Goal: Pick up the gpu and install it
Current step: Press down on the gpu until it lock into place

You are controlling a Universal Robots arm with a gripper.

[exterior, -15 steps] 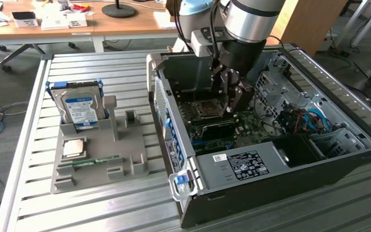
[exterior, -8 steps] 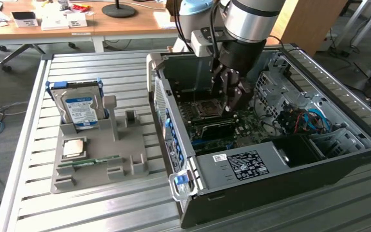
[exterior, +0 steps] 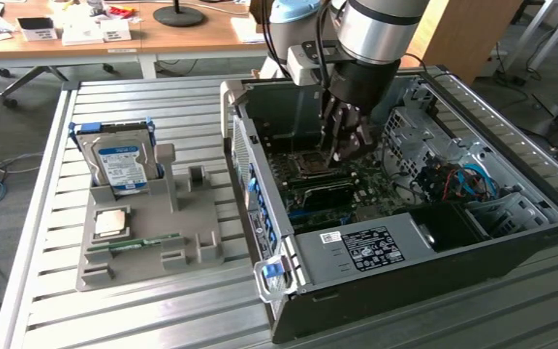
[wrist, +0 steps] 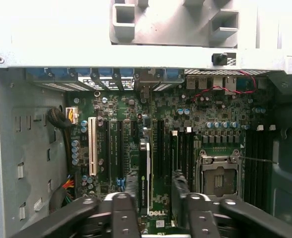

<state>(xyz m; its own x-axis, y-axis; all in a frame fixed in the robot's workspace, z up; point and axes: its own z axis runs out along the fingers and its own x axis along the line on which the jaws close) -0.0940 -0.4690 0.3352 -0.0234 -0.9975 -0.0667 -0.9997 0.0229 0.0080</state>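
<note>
In the wrist view the gpu (wrist: 145, 171) stands edge-on on the green motherboard (wrist: 205, 116), upright among the black expansion slots, with its thin green board and black cooler edge showing. My gripper (wrist: 154, 187) is up above and clear of it. Both black fingers are clear of the card with a gap between them, so the jaws are apart and not pressed on the card. In the exterior view the gripper (exterior: 342, 145) reaches down into the open computer case (exterior: 405, 276), over the middle of the board.
A grey fixture (exterior: 197, 240) on the slatted table, at the exterior view's left, carries a silver hard drive (exterior: 119, 163), a processor chip (exterior: 111, 222) and a thin memory stick (exterior: 143, 243). The case walls and drive cage (exterior: 420, 134) ring the arm. An open processor socket (wrist: 219, 181) lies beside the slots.
</note>
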